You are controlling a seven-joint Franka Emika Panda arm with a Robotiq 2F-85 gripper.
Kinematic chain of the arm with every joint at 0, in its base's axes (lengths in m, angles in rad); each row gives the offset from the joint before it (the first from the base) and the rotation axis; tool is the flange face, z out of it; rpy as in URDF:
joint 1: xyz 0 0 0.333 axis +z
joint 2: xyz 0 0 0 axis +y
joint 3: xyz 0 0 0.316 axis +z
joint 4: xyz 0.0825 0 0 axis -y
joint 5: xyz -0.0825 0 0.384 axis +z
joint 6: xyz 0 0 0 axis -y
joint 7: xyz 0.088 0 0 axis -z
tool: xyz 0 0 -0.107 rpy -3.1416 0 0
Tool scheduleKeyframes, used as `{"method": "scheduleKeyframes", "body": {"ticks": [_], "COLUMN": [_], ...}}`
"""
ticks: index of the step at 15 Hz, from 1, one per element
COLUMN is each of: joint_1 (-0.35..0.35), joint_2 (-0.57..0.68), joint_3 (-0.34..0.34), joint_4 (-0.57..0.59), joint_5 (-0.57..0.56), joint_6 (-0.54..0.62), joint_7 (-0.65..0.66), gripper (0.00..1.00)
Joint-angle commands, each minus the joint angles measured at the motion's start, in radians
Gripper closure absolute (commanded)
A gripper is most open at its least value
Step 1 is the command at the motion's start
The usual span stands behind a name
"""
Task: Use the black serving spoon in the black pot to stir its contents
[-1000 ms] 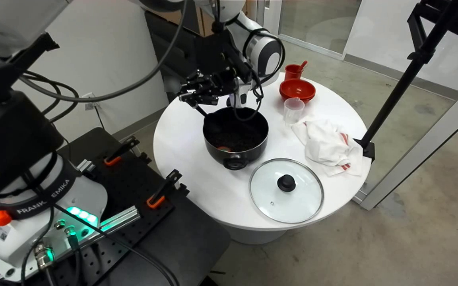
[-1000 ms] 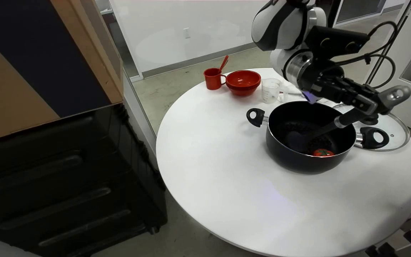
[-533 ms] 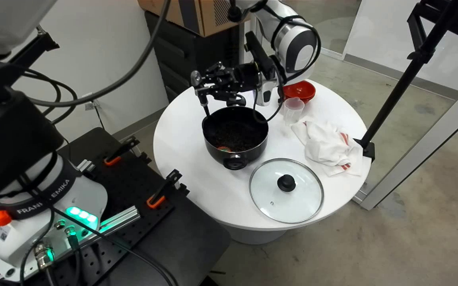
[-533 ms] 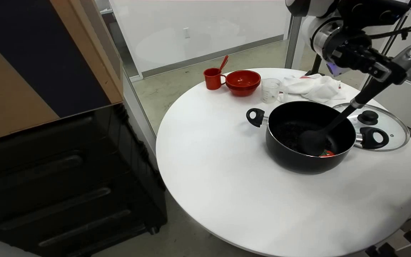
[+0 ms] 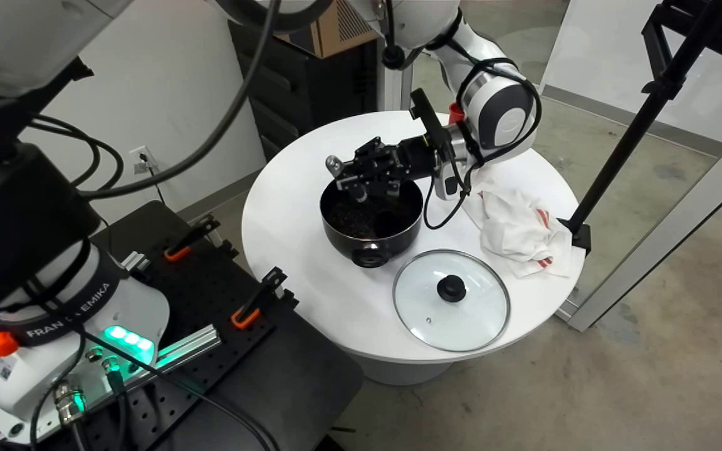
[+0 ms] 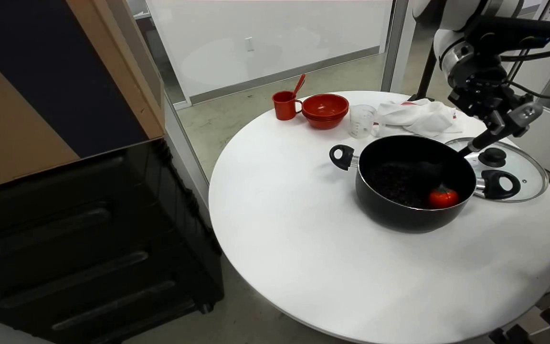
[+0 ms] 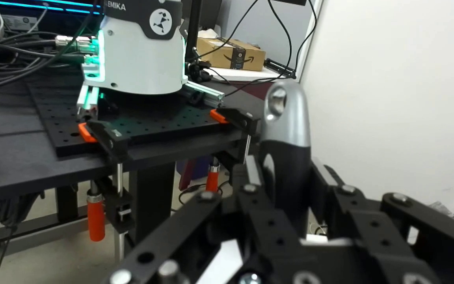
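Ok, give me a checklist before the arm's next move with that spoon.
1. Grip: ok, the end effector is closed on the handle of the spoon.
2. Pot upright on the table: ok.
3. Lid off: ok, lying beside the pot.
4. Spoon reaching over the rim into the pot: ok.
5. Tomato inside the pot: ok, near the wall.
6. Spoon head down among the dark pieces: cannot tell, dark against dark.

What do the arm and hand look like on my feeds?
The arm is white with dark grey panels, and dark cables loop around it. Its white base has green lights, a dark band whose lettering ends in EMIKA, and a round white emblem. The hand is black, with jointed bars and silvery bolts.
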State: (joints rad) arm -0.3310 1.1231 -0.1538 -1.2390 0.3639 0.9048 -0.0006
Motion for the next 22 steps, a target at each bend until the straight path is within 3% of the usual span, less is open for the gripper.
{"method": "scheduleKeyframes", "body": {"ticks": [1,7,17,22], "joint_1": [-0.002,0.029,0.227,0.26], "joint_2": [0.035,0.051,0.037,-0.014], "joint_3": [0.003,0.039,0.141,0.168], "joint_4": [0.051,0.081,-0.071,-0.163], "joint_5": [0.003,-0.004,-0.122,-0.223], "joint_6": [0.013,0.009,0.015,-0.004], "joint_7": [0.032,0.025,-0.06,-0.153], "gripper": [0.92,0.92,0.92,0.92]}}
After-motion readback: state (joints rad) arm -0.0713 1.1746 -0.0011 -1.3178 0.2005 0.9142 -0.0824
